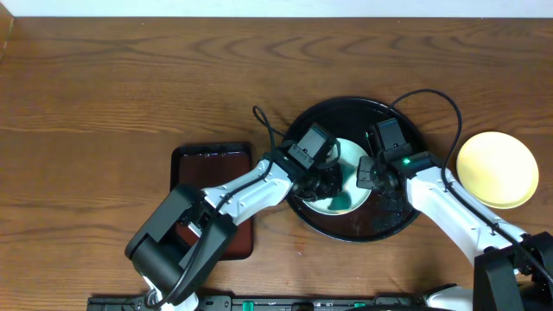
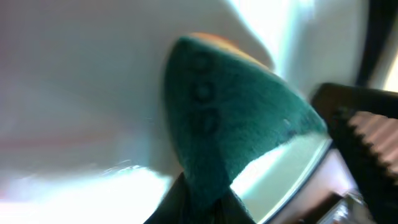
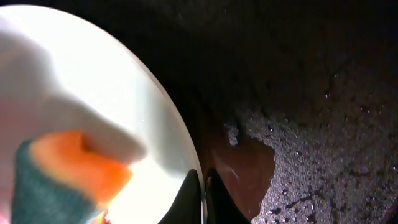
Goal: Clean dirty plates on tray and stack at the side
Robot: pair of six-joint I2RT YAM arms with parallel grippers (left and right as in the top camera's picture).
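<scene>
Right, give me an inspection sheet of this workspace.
Surface: wooden table.
Job's things: pale plate on the black tray, which has a wet reddish puddle; yellow plate on the table to the tray's right.
Clutter: red-brown tray, partly under the left arm.
Grippers: left gripper shut on a green-orange sponge against the pale plate; right gripper pinching that plate's rim.
Cables: black cable looping over the tray's far rim.
Surroundings: pale wall strip at the far edge.
</scene>
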